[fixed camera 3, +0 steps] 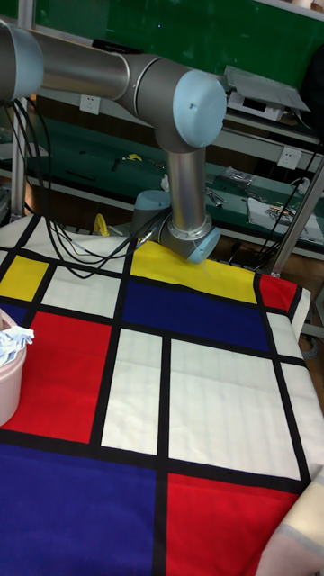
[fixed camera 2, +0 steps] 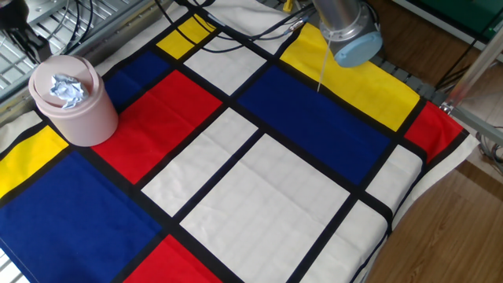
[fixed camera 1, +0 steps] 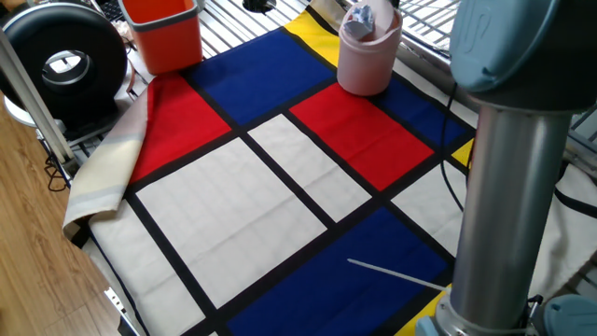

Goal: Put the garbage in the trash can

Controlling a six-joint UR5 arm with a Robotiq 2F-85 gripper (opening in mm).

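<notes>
The trash can [fixed camera 2: 77, 110] is a pale pink cylinder standing at the far left of the checked cloth, half on a red patch. It also shows at the back in one fixed view [fixed camera 1: 366, 58] and at the left edge of the tall view [fixed camera 3: 7, 382]. The garbage [fixed camera 2: 67, 88], a crumpled white-grey wad, rests in the can's top opening and pokes above the rim [fixed camera 1: 362, 16] [fixed camera 3: 14, 340]. Nothing touches the wad. A dark shape at the picture's edge just behind the can may be my gripper [fixed camera 2: 17, 27]; its fingers show just above the can's rim.
An orange square bin [fixed camera 1: 164, 33] stands at the cloth's back left corner. The arm's grey column [fixed camera 1: 508, 177] and base [fixed camera 2: 346, 27] rise at the yellow edge, with a thin white rod [fixed camera 2: 321, 67] hanging there. Cables [fixed camera 2: 228, 23] lie nearby.
</notes>
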